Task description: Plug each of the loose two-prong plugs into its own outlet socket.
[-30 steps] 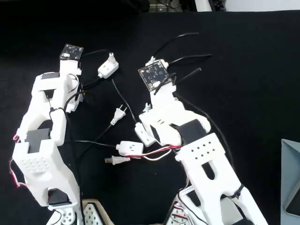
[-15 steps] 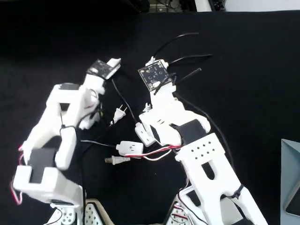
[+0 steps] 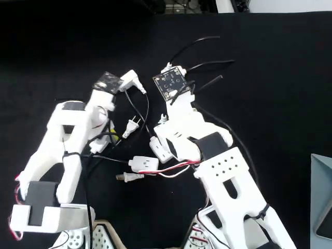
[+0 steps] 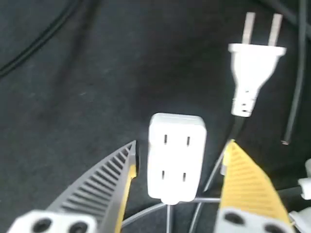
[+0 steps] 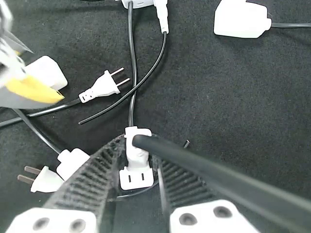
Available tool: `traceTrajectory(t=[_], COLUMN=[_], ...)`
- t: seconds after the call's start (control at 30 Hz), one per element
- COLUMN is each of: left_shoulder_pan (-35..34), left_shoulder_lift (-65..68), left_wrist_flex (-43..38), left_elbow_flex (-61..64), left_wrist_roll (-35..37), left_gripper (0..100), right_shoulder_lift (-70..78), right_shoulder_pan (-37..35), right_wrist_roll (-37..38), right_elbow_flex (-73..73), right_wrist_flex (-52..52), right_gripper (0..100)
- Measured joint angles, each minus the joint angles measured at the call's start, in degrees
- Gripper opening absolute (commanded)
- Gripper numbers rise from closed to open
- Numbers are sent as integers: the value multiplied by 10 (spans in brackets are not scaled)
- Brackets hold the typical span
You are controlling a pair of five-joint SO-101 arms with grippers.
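My left gripper (image 4: 181,144) is open, and a white outlet socket (image 4: 175,160) lies between its fingers with a gap on each side. In the high view this socket (image 3: 130,81) sits at the tip of the left gripper (image 3: 122,86). Just beyond it a loose two-prong plug (image 4: 254,60) lies with its prongs pointing away. That plug (image 3: 132,126) rests between the two arms. My right gripper (image 5: 137,145) is shut on a white plug, above a second white socket (image 5: 134,170), low on the cloth (image 3: 160,148). A black cable (image 5: 194,167) crosses close over it.
A third socket (image 3: 143,164) and another loose plug (image 3: 127,177) lie near the front. A further white socket (image 5: 242,19) lies on the cloth. Black cords loop over the black cloth (image 3: 270,78). A grey box (image 3: 321,197) stands at the right edge.
The left arm swung back and right to the white socket, which shifted right and turned. The right arm and its plug stayed still.
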Motion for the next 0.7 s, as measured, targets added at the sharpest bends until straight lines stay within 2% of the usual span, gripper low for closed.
traceTrajectory(t=[0.23,0.4,0.57,0.7], left_shoulder_pan=[-42,-95,-162,-216], left_shoulder_lift=[-119,-206,-258,-283], left_wrist_flex=[52,59,59,59], left_elbow_flex=[-1,22,57,88], left_wrist_roll=[4,15,84,143], left_gripper=[296,296,295,295], right_shoulder_lift=[0,0,10,87], right_shoulder_pan=[-1,-40,-90,-120], right_wrist_roll=[0,0,0,0], right_elbow_flex=[16,58,62,31], right_wrist_flex=[-43,-125,-179,-192], right_gripper=[13,13,12,12])
